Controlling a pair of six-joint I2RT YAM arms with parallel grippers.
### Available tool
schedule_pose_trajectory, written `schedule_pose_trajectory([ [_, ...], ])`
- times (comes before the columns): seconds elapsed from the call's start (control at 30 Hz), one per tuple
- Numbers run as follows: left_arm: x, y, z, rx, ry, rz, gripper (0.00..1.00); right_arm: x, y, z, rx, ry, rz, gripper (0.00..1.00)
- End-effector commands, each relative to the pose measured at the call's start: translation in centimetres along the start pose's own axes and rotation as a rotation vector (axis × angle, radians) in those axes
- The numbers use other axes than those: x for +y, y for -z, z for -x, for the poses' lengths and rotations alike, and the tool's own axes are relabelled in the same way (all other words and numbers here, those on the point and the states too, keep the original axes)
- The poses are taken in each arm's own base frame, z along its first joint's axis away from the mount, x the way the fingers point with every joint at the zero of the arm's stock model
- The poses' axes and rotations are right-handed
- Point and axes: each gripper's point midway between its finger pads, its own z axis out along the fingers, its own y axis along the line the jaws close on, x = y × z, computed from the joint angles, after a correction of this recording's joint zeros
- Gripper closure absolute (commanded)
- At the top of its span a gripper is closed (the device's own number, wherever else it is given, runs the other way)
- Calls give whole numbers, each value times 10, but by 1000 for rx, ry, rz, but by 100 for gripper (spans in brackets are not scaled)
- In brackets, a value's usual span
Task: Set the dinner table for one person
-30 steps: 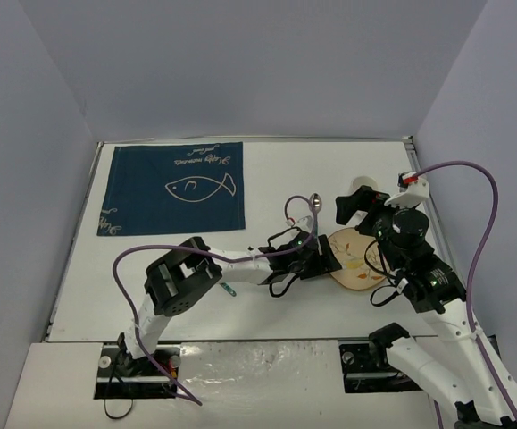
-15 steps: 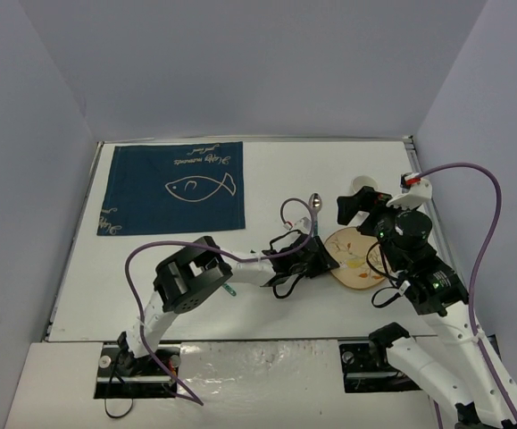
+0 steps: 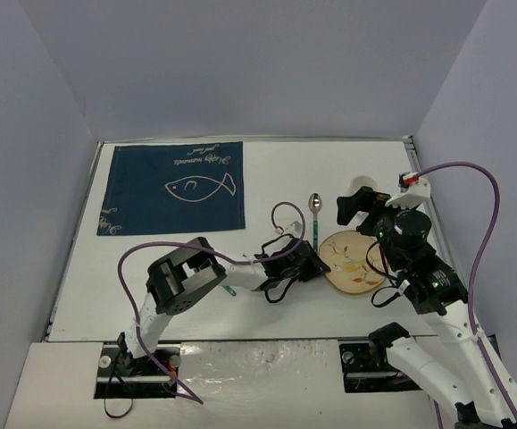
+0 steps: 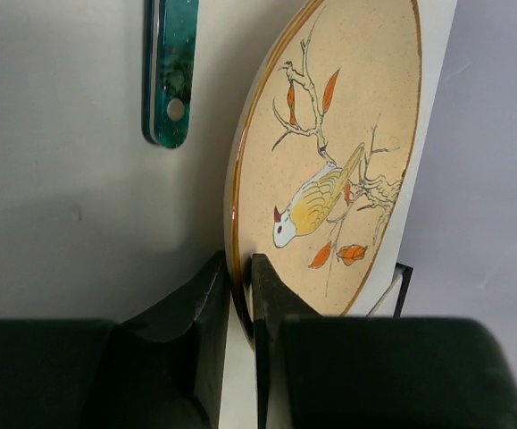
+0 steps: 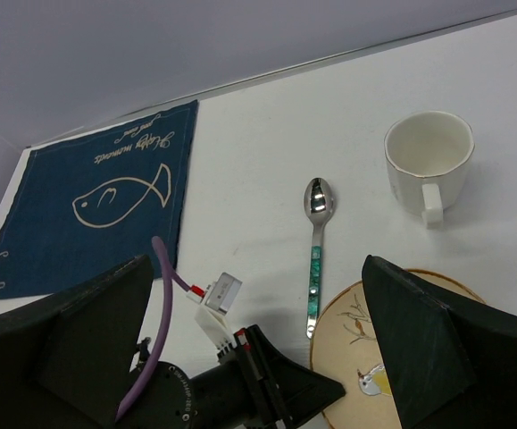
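Observation:
A tan plate (image 3: 354, 262) with a bird painted on it lies on the white dinner table (image 3: 88, 286), right of centre. My left gripper (image 3: 322, 264) is shut on its near-left rim. In the left wrist view the rim of the plate (image 4: 347, 134) sits pinched between the two black jaws of the left gripper (image 4: 243, 268). A spoon (image 3: 314, 219) with a green handle lies just left of the plate. A white cup (image 3: 362, 188) stands behind it. My right gripper (image 3: 362, 208) hovers open above plate and cup, holding nothing.
A dark blue fish-print mat (image 3: 173, 188) lies at the table's back left. In the right wrist view the cup (image 5: 428, 152), the spoon (image 5: 316, 241) and the mat (image 5: 97, 201) lie apart from one another. Grey walls stand close on three sides.
My left gripper's jaws have closed on the plate's rim, and its wrist has shifted slightly left, uncovering the spoon. The right arm has barely moved.

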Motion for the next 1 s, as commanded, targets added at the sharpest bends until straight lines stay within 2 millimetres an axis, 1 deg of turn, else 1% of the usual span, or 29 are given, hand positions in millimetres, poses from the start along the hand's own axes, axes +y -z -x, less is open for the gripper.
schedule_pose_trajectory([
  [0.0, -98, 62, 47, -116, -57, -254, 100, 15, 2, 34, -87, 4, 47, 0],
  [0.07, -110, 79, 60, -138, -62, -296, 100, 17, 2, 38, -91, 10, 54, 0],
  [0.17, -126, 106, 75, -174, -92, -354, 100, 21, 3, 45, -101, 19, 66, 0],
  [0.3, -131, 141, 96, -224, -103, -402, 100, 25, 3, 52, -112, 31, 72, 0],
  [0.33, -135, 151, 106, -246, -97, -422, 100, 26, 4, 56, -117, 35, 75, 0],
  [0.4, -122, 162, 119, -271, -77, -413, 100, 27, 1, 57, -116, 40, 73, 0],
  [0.43, -116, 170, 130, -295, -72, -407, 100, 28, 1, 59, -117, 42, 76, 0],
  [0.5, -107, 192, 162, -367, -59, -395, 100, 31, 1, 64, -124, 43, 79, 0],
  [0.53, -98, 204, 181, -406, -48, -385, 100, 32, 0, 65, -125, 46, 79, 0],
  [0.57, -88, 215, 196, -435, -36, -369, 100, 32, -2, 66, -123, 49, 79, 0],
  [0.6, -78, 222, 207, -451, -26, -350, 100, 33, -3, 67, -121, 53, 79, 0],
  [0.73, -28, 266, 274, -597, 40, -269, 100, 38, -10, 66, -102, 66, 90, 0],
  [0.8, -10, 285, 299, -650, 67, -247, 100, 40, -14, 64, -91, 74, 95, 0],
  [0.97, 52, 334, 359, -786, 158, -188, 100, 42, -25, 57, -58, 98, 97, 0],
])
